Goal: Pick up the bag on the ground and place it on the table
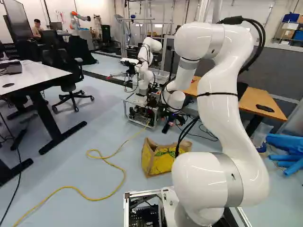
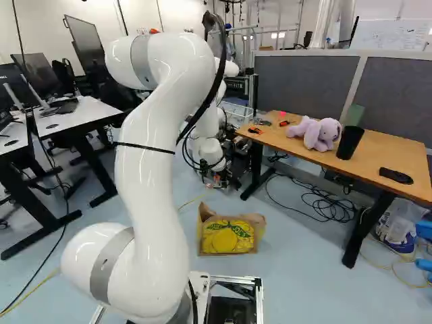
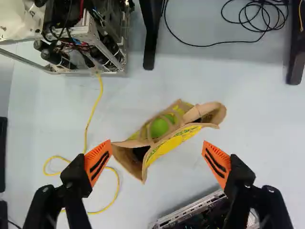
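Pale floor (image 2: 304, 290) spreading out; wooden desk (image 2: 385, 145) standing at two o'clock from arm base (image 1: 201, 215). Paper bag (image 3: 174, 143) sitting upright on floor at about twelve. Hand (image 3: 157, 142) hanging open above bag. Bag's length running roughly along closing line: probably wanting wrist turning crosswise, then straight lowering, pinching both paper handles (image 3: 148, 132), lifting gently, keeping green ball (image 3: 159, 128) inside.

Bright, diffuse light leaves glare on the arm (image 1: 220, 104) and soft shadows on the floor (image 3: 257, 133).
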Controlling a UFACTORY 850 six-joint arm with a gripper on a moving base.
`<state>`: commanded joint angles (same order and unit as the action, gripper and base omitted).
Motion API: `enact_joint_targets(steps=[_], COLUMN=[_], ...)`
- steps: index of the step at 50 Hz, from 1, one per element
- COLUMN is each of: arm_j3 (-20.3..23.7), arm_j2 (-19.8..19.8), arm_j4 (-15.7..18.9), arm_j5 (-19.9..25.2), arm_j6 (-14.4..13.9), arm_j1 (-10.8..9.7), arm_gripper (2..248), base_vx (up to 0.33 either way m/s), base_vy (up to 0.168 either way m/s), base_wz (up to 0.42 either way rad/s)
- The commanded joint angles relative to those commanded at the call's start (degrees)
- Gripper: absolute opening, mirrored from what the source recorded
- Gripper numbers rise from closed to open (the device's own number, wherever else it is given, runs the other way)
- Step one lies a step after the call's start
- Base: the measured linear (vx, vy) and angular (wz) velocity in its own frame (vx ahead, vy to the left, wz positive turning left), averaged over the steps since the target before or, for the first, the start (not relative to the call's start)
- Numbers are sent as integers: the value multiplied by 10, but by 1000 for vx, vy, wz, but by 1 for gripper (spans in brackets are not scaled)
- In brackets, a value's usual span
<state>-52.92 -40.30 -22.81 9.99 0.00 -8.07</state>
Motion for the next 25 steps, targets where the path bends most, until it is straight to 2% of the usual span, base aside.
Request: enact_joint_targets(steps=[25], arm_j3=[-31], arm_j2=[-54], arm_j4=[0], arm_j5=[0], arm_j6=[0], arm_j1=[0], arm_gripper=[247], base_vx=[0], base_vy=[0], base_wz=[0])
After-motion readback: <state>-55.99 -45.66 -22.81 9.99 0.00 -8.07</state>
